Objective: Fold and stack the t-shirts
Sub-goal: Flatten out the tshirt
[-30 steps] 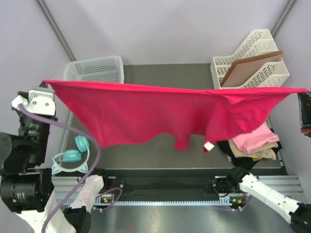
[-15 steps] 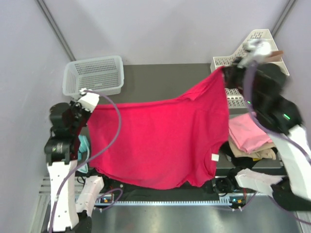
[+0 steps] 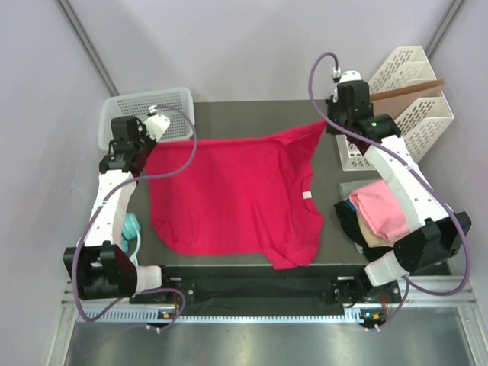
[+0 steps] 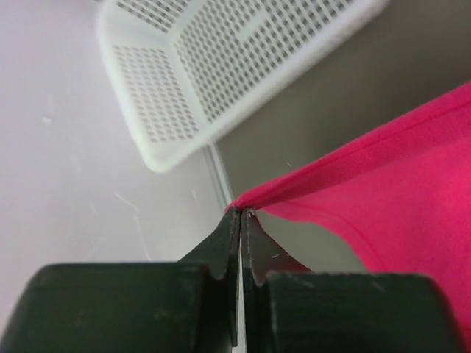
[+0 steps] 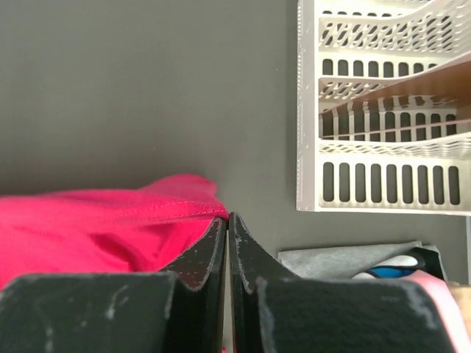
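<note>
A bright crimson-pink t-shirt [image 3: 236, 198] is held spread over the dark table, its far edge stretched between both grippers. My left gripper [image 3: 145, 150] is shut on the shirt's far left corner, next to the white basket; in the left wrist view the jaws [image 4: 241, 212] pinch the hem of the shirt [image 4: 397, 184]. My right gripper [image 3: 328, 126] is shut on the far right corner; in the right wrist view its tips [image 5: 227, 217] meet at the hem of the shirt [image 5: 96, 220]. A pile of a light pink t-shirt [image 3: 381, 213], a beige one [image 3: 375, 239] and a black one [image 3: 348, 223] sits at the right.
A white mesh basket [image 3: 149, 114] [image 4: 221, 66] stands at the back left. A white file rack [image 3: 404, 99] [image 5: 383, 110] with a brown board stands at the back right. Teal headphones [image 3: 131, 230] lie at the left edge, beside the shirt.
The crimson shirt was held up high and stretched wide. Both arms swung it forward and down, and it is now held spread over the table with both grippers holding the far corners in the air.
</note>
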You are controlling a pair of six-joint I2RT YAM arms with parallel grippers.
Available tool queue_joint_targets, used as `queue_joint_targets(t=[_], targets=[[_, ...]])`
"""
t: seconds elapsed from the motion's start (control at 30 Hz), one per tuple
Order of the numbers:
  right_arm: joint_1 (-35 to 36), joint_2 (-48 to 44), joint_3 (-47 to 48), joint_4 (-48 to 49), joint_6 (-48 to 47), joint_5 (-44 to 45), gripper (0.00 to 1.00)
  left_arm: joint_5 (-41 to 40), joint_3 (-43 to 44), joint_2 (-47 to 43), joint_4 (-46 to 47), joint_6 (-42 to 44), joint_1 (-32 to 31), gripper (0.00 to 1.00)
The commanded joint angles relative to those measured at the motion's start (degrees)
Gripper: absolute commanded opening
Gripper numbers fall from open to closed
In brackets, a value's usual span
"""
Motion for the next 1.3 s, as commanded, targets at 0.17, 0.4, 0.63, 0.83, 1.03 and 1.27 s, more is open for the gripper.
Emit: queue_joint_targets(t=[0.17, 0.4, 0.63, 0.83, 1.03, 1.27], targets=[[-0.5, -12.1, -3.9, 2.0, 1.5, -0.1, 0.00, -1.0, -5.5, -10.5, 6.6, 4.8, 0.3, 0.00], [1.1, -25.7, -1.1, -1.7, 2.6, -4.5, 0.00, 2.1, -1.2, -23.2, 1.7, 3.4, 0.3, 0.00], [2.0, -40.1, 9.4, 2.6, 2.1, -21.1, 0.00, 9.3, 21.0, -30.0, -4.0, -8.2, 0.3, 0.00], [1.3, -44.6, 17.8, 1.5, 2.1, -27.7, 0.00, 10.4, 35.8, -30.9, -13.8, -9.0, 0.3, 0.00], [-0.1, -46.9, 20.3, 1.9, 1.9, -28.6, 0.00, 11.4, 48.5, -29.5, -22.8, -10.3, 0.3, 0.00], [0.2, -40.8, 17.7, -0.7, 0.6, -13.9, 0.00, 11.8, 32.1, -32.0, -22.4, -8.2, 0.3, 0.00]])
